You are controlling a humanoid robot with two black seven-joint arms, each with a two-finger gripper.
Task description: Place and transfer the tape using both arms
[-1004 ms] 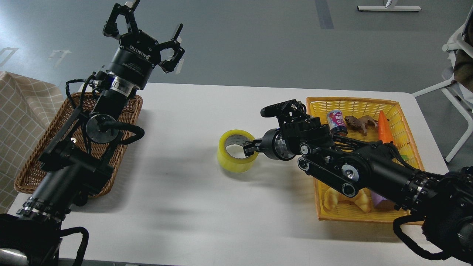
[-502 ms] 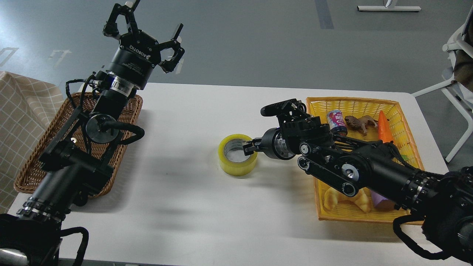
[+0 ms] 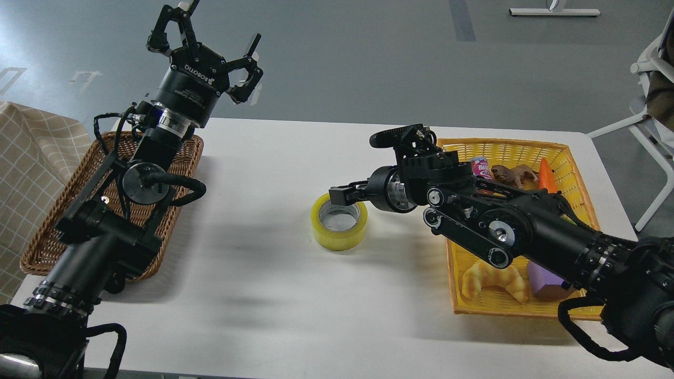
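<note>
The tape, a yellow roll with a grey-white core, lies flat on the white table near its middle. My right gripper hovers just above the roll's far rim. Its fingers are apart and hold nothing. My left gripper is raised high over the table's far left corner, fingers spread open and empty, well away from the tape.
A brown wicker basket sits at the left under my left arm. A yellow basket at the right holds a croissant, a purple block, a can, a toy animal and a carrot.
The tape went from tilted in my right gripper to lying flat on the table. The right gripper let go and lifted slightly. The left arm has not moved.
</note>
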